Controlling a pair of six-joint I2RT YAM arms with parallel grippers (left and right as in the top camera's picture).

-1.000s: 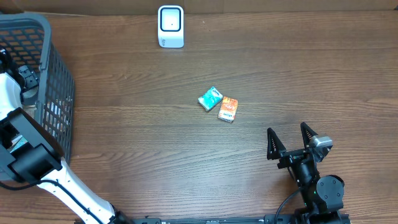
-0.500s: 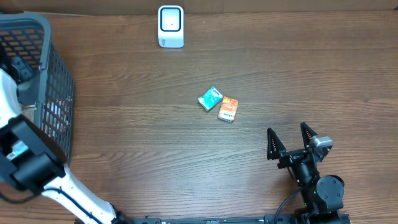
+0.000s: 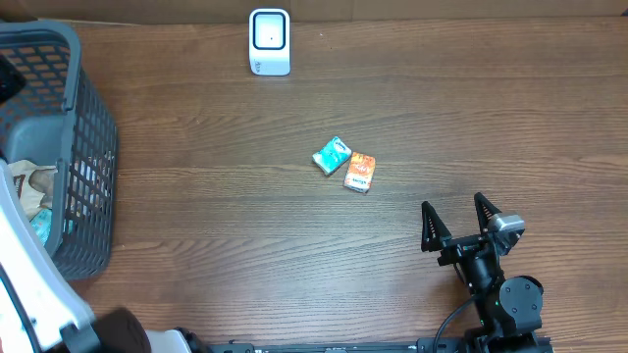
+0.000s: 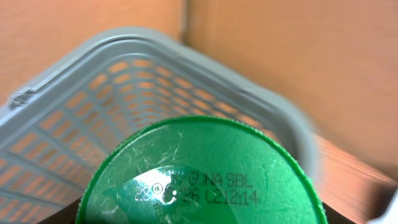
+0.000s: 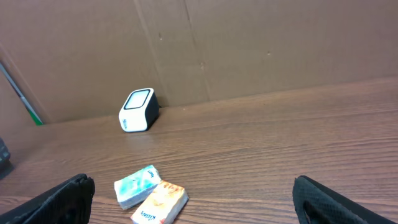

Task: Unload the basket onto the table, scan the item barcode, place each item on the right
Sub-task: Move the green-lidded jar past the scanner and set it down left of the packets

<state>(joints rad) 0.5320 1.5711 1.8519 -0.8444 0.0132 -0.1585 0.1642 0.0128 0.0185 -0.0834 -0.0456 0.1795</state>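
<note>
Green round container (image 4: 205, 174) fills the lower half of your left wrist view. Its flat green face is turned to the lens, with a stamped code across it. It is held up in front of the grey basket (image 4: 74, 93), clear of the rim, so your left gripper is clamped on it, though the container hides the fingers.

Look at the overhead view for the rest. The wooden table (image 3: 245, 255) takes up nearly the whole frame. The basket stands at the left edge, with crumpled packaging lying inside it. Your white left arm (image 3: 29, 284) runs along the lower left corner, and its gripper is outside that frame.

Your right gripper (image 3: 451, 203) sits at the lower right, held clear above the table. Its jaws are spread wide with nothing between them.

The white barcode scanner (image 3: 269, 41) stands at the top centre, close to the far edge of the table and well apart from the basket.

Near the middle of the frame you have two small packets. The teal packet (image 3: 332, 155) lies to the upper left of the orange packet (image 3: 360, 172), and the two are touching.
</note>
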